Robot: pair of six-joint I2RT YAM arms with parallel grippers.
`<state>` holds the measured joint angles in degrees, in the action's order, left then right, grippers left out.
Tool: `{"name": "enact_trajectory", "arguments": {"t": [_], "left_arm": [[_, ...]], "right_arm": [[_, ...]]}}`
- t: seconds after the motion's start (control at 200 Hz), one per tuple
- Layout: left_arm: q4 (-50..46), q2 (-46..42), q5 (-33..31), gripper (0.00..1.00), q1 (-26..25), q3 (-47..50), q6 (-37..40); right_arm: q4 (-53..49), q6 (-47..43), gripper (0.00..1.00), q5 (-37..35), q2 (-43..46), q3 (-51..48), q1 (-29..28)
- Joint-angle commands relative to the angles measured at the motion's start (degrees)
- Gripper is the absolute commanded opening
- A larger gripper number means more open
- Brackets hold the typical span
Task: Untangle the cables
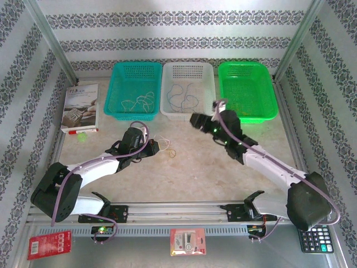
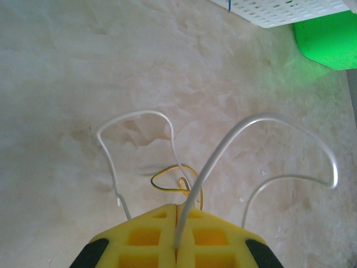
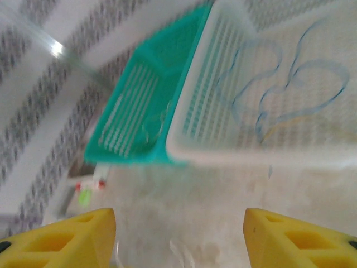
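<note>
I record the left gripper [image 2: 177, 213] clamped on the white cable [image 2: 273, 115], the yellow cable [image 2: 177, 180] lying just ahead at centre frame, well apart from the right gripper [image 3: 178, 223], which stands partly open by the white basket [image 3: 251, 153].

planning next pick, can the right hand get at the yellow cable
Probably yes: the right hand is open and empty, and the yellow cable lies on bare table. The left hand, shut on the white cable, sits close beside it.

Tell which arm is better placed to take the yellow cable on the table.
Probably the right: the right gripper is open and empty near the white basket; the left gripper is shut on the white cable beside the yellow cable.
</note>
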<state>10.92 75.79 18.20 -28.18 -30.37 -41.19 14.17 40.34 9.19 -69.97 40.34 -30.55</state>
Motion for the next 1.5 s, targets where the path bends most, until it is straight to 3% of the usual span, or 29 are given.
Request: {"name": "enact_trajectory", "arguments": {"t": [0.0, 0.265, 0.63, 0.764, 0.909, 0.989, 1.494], "left_arm": [[-0.8, -1.6, -0.5, 0.0, -0.7, 0.3, -0.8], [-4.1, -4.0, 2.2, 0.0, -0.7, -3.2, 0.6], [-7.4, -5.8, 3.9, 0.0, -0.7, -5.5, 1.5], [-7.0, -6.5, 6.0, 0.0, -0.8, -6.6, 1.1], [-7.3, -8.5, 8.8, 0.0, -0.7, -8.5, 0.2], [-7.2, -10.1, 10.2, 0.0, -0.7, -9.9, -1.4], [-2.5, -12.0, 15.0, 0.0, -0.7, -24.1, -9.2]], "right_arm": [[4.6, -2.1, 0.63, 3.5, -2.3, -3.6, -4.1], [12.5, -2.6, 0.64, 8.5, -11.9, -2.1, -10.4], [16.8, -1.2, 0.55, 10.4, -20.3, 2.9, -12.7], [17.8, -1.6, 0.41, 7.9, -22.0, 2.8, -12.5], [21.1, 0.1, 0.14, 5.9, -24.0, 1.7, -11.1], [22.5, 0.8, 0.08, 6.1, -25.1, 1.4, -10.6], [28.2, 4.2, 0.16, 5.0, -29.2, -1.4, -10.7]]}}
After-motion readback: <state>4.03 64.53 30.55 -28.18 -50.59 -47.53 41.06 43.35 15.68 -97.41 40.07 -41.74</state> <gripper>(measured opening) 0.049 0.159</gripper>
